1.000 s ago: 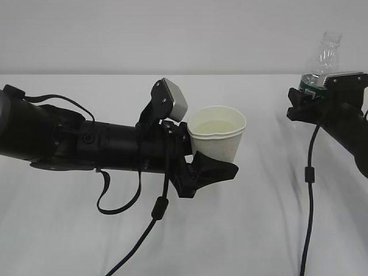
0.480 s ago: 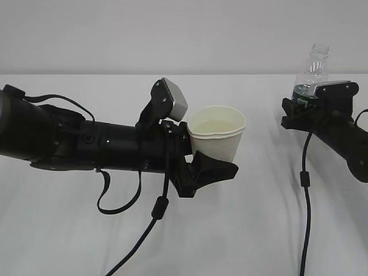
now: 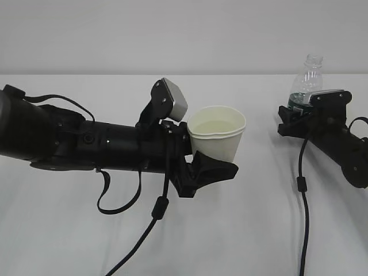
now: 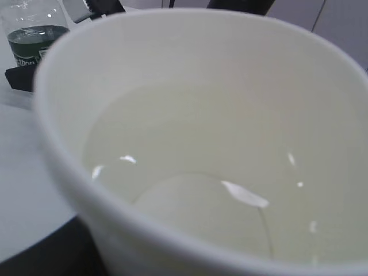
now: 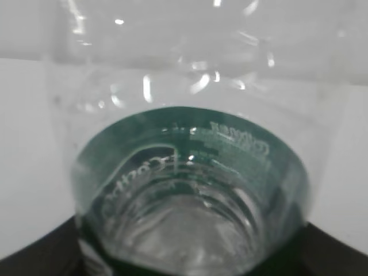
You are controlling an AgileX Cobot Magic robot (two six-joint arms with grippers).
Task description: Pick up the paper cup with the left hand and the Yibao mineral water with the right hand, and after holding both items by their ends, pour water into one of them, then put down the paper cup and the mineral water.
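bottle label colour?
Dark green with white lettering, wrapped round the Yibao mineral water; the right wrist view shows it best.

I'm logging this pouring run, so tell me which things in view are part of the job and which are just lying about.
Part of the job:
- paper cup, water in it, held by the left hand
- Yibao mineral water, upright, held by the right hand

Just lying about:
- nothing besides the white table
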